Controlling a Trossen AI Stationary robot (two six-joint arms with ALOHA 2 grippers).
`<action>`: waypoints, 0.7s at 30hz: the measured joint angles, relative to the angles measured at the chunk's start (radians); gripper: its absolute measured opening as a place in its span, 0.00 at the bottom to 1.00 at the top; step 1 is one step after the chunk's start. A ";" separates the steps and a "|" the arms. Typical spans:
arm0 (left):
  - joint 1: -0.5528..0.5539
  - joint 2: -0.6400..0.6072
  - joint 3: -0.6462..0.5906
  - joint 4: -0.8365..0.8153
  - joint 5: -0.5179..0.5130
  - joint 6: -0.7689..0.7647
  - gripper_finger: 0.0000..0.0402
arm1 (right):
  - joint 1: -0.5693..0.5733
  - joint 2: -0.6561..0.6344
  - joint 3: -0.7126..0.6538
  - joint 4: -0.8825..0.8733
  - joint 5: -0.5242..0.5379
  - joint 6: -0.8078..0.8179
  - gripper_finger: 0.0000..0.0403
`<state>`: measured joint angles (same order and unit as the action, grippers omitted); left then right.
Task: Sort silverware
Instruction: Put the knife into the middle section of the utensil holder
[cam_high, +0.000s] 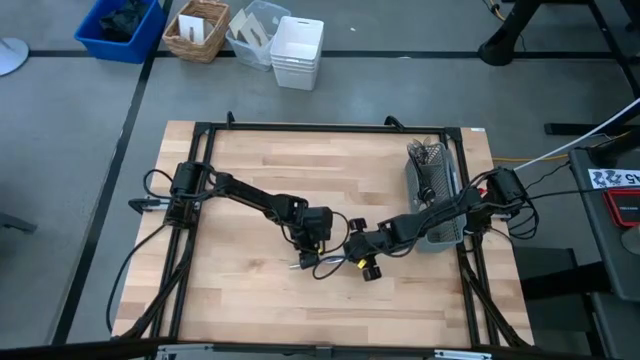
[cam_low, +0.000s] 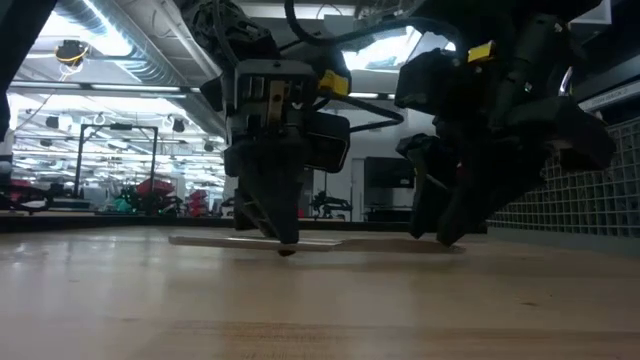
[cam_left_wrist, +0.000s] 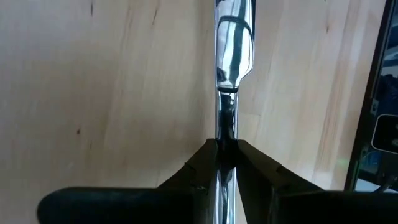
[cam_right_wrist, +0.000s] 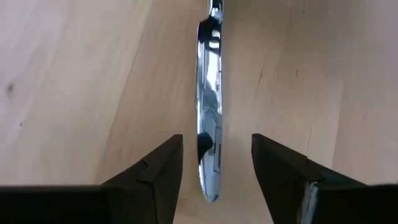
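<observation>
You see a pale wood table (cam_high: 260, 170) with light and darker tan stripes, set in a black frame (cam_high: 320, 127). Your two arms are black, with small yellow tags near the grippers. The knife (cam_left_wrist: 229, 74) is shiny silver and mirrors the room. The caddy (cam_high: 432, 190) is dark grey mesh. Beyond the table sit a blue bin (cam_high: 120, 28), a tan basket (cam_high: 196, 30) and a white box (cam_high: 297, 52).

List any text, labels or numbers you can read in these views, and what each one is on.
None can be read for certain.
White tag on the equipment right of the table: dark characters, too small to read.
Silverware piece, mesh caddy, bins on the floor: no visible markings.
</observation>
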<state>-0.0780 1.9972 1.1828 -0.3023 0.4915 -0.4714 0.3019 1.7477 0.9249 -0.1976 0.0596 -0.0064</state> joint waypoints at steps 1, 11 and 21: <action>0.000 0.000 0.000 0.000 0.000 -0.001 0.11 | 0.000 0.000 0.000 0.007 -0.002 0.000 0.47; 0.001 -0.001 0.001 0.005 0.002 -0.030 0.11 | 0.000 0.011 0.000 0.018 0.008 -0.001 0.47; 0.001 -0.002 0.002 0.008 0.022 -0.033 0.11 | 0.000 0.024 0.000 0.020 0.024 -0.002 0.47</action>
<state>-0.0769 1.9953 1.1843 -0.2943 0.5137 -0.5045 0.3019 1.7719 0.9245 -0.1774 0.0835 -0.0082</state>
